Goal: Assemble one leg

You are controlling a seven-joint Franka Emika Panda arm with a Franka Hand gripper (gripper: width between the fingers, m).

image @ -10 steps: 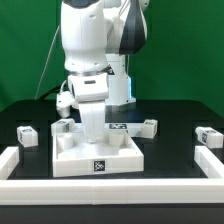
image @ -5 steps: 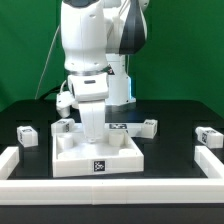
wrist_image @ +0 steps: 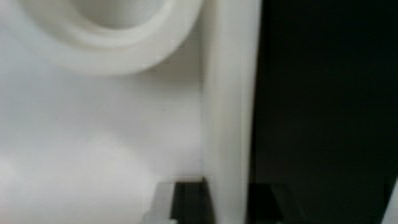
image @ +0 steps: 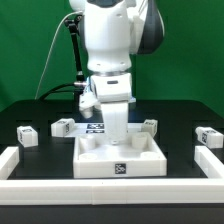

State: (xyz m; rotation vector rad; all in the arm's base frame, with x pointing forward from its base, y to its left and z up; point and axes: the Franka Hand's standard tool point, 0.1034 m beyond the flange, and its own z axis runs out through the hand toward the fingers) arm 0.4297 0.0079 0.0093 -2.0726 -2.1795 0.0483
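Observation:
My gripper (image: 117, 137) reaches straight down onto the back wall of the large white square panel (image: 95, 163), which lies flat with a tag on its front wall. The jaws look shut on that wall. In the wrist view the panel (wrist_image: 89, 130) fills the left part of the frame with a round socket (wrist_image: 116, 30), and its wall edge runs between my dark fingertips (wrist_image: 191, 206). Small white tagged legs lie on the black table: two on the exterior view's left (image: 26, 134) (image: 63, 127), two on its right (image: 150, 126) (image: 208, 135). None is held.
The marker board (image: 95, 127) lies behind the panel, partly hidden by the arm. A low white border frame (image: 110, 189) runs along the front and both sides of the black table. A green backdrop stands behind.
The arm and the square panel have moved together toward the exterior view's right. The legs have not moved.

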